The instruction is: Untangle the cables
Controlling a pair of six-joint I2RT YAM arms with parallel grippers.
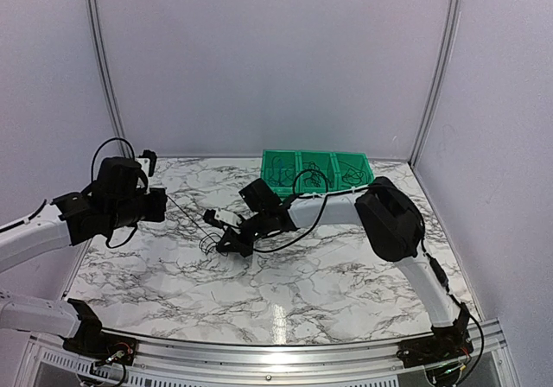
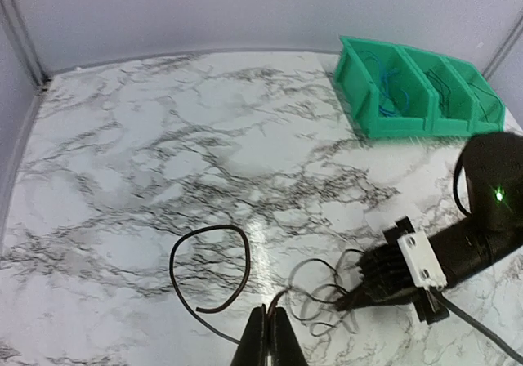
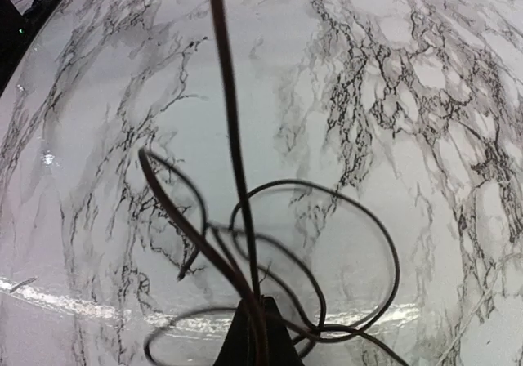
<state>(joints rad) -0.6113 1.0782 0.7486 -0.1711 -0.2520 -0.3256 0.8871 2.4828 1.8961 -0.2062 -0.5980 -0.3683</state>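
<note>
Evidently the cables (image 1: 207, 243) lie tangled near the middle of the tabletop (image 1: 302, 292); the left gripper (image 1: 162, 204), clenched on one strand toward the left edge, and the right gripper (image 1: 226, 244), pinching the tangle itself, seem set to pull it apart.

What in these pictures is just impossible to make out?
- Top view: the cables are too thin and small to count or to follow their crossings.
- Left wrist view: the left pincer is cut off by the bottom edge; the green bins hide most of their contents behind their walls.
- Right wrist view: the bottom edge cuts off the lower loops beside the right pincer, so their ends are unseen.
</note>
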